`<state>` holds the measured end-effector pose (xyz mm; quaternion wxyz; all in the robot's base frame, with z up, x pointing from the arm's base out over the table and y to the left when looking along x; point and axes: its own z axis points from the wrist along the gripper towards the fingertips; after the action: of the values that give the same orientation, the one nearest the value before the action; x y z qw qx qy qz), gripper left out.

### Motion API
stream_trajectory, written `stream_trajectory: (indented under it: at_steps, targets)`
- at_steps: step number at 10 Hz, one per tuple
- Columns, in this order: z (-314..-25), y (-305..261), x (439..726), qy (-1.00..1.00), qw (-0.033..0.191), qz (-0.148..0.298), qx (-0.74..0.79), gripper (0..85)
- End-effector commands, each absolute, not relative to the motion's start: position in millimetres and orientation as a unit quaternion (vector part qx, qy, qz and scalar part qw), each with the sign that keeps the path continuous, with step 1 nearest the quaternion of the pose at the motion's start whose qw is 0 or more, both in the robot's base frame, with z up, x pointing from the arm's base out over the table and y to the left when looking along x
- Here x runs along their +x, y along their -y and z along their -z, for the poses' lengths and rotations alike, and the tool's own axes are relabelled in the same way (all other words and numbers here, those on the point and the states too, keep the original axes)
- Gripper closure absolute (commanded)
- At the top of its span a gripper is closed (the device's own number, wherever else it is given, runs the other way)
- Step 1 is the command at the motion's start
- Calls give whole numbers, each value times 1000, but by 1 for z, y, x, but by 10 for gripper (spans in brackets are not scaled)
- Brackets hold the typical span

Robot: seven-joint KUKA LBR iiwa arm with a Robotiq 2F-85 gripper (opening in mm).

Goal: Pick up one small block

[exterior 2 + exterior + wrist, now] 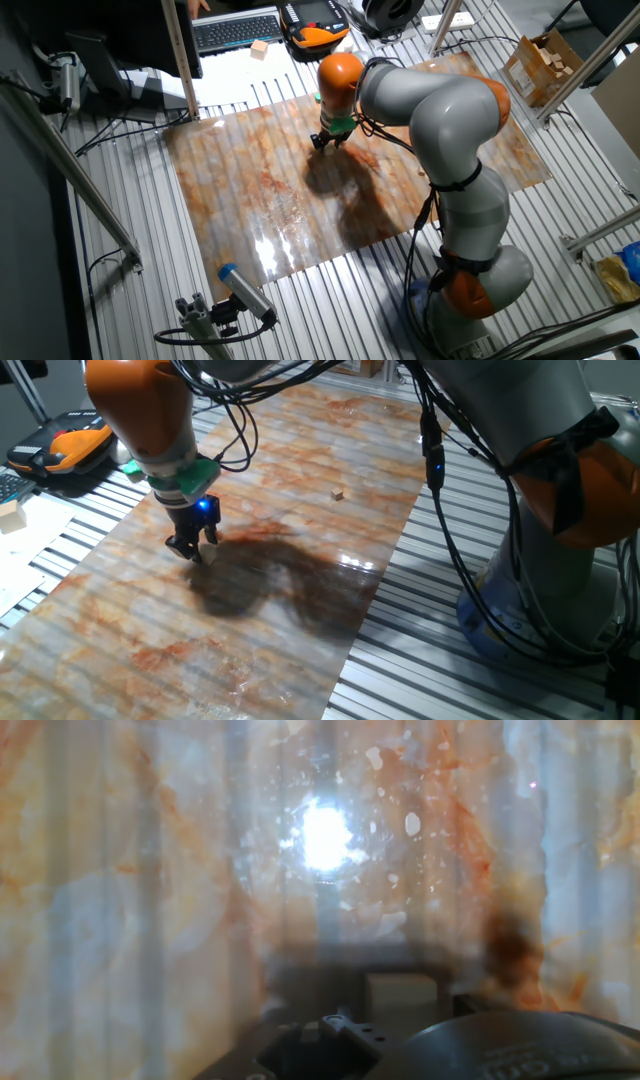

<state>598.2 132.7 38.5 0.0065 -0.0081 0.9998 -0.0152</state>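
1 small block (400, 997) matters here, a pale tan wooden cube, plain faces, square edges, no marks visible. Judged light and stiff, rigid wood, not fragile; smooth faces could slip a bit on the glossy marbled sheet (300, 500) if nudged from 1 side only. Best hold: 2 opposite flat faces, fingers square to them, low on the cube, not corner to corner.

Location: on the marbled sheet right under the gripper (190, 548). In the hand view it sits at the bottom of the picture, just beyond the dark gripper body, close to centre. In one fixed view a pale bit shows at the fingertips, near the sheet's left side. The other fixed view shows the gripper (328, 141) down at the sheet's far part, block too small to make out there.

Jaws: part open, not closed on the cube; the fingertips are down at the sheet around it, contact unclear.

A separate tiny brownish cube (338, 492) lies well apart, further along the sheet, not the target. A bigger pale block (259, 49) rests off the sheet by the keyboard (237, 30).
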Motion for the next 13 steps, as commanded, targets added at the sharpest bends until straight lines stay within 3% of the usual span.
stream_trajectory:
  at_steps: [1,2,3,10,11,12,13]
  targets:
    - [-38,-133,598,-1000,5,14,-9,340]
    - [-39,-133,597,-1000,1,12,-12,340]
    - [-39,-133,597,-1000,-2,9,-15,510]
    - [-38,-133,597,-1000,-2,15,-22,510]
    - [-38,-133,597,-1000,-2,13,-24,680]
    - [-38,-132,597,-1000,-2,9,-30,680]
    - [-39,-131,597,-999,-2,0,-36,850]
